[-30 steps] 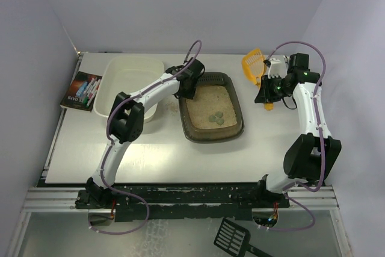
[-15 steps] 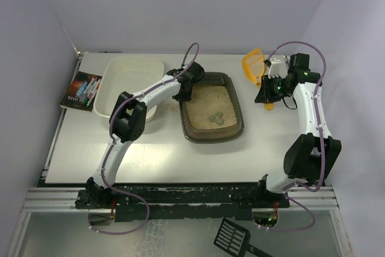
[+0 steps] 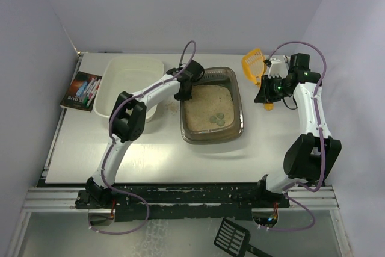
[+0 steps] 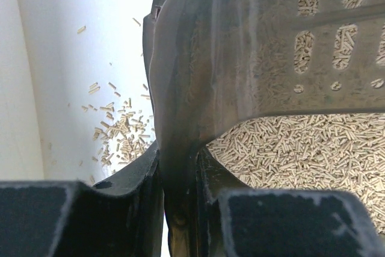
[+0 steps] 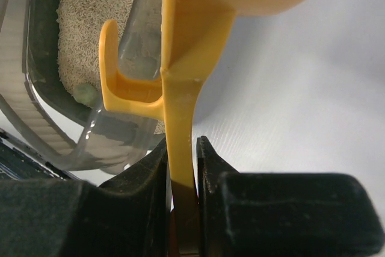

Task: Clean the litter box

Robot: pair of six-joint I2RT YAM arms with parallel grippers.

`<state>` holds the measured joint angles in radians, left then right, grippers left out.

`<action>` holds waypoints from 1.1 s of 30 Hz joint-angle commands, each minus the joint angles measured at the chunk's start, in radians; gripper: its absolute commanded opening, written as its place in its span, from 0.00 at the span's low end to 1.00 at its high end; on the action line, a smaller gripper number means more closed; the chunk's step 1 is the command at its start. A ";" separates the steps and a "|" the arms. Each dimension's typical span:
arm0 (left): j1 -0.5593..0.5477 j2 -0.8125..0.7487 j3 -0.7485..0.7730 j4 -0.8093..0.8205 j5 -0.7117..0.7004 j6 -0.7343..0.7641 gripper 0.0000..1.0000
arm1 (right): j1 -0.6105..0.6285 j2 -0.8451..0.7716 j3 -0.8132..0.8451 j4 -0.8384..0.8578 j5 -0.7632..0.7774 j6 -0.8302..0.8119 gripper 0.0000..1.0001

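The litter box [image 3: 240, 115], a dark brown tray of beige litter with grey-green lumps [image 3: 215, 120], sits mid-table. My left gripper [image 3: 185, 88] is at its far-left corner. In the left wrist view the jaws [image 4: 179, 209] pinch the box's wall [image 4: 240, 58], one finger inside over the litter and one outside. My right gripper [image 3: 264, 91] hovers right of the box, shut on the handle of an orange scoop [image 3: 252, 63]. The right wrist view shows that handle [image 5: 180, 118] clamped between the fingers [image 5: 181, 185], with the box's edge [image 5: 36, 88] to the left.
A white tub [image 3: 135, 59] stands left of the box, close to my left arm. A book [image 3: 81, 90] lies at the table's left edge. Loose pellets [image 4: 117, 133] are scattered beside the box. A black scoop [image 3: 233, 238] lies below the arm bases.
My left jaws have closed onto the box's far-left rim. The box's far end now looks raised a little. The right arm and scoop have not moved.
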<state>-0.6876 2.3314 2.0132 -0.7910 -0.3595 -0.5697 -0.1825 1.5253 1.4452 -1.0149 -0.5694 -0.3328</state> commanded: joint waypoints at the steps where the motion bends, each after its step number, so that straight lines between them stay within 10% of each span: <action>1: -0.044 0.036 0.110 -0.138 0.008 0.037 0.20 | -0.009 0.001 0.021 0.001 -0.019 -0.009 0.00; 24: -0.077 0.181 0.273 -0.069 -0.264 0.654 0.07 | -0.032 -0.013 0.003 0.006 -0.062 -0.019 0.00; 33: -0.089 0.201 0.363 -0.092 -0.278 0.655 0.46 | -0.040 -0.016 -0.008 0.010 -0.067 -0.020 0.00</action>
<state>-0.7658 2.5607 2.3619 -0.8261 -0.5941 -0.0216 -0.2127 1.5253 1.4452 -1.0149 -0.6182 -0.3412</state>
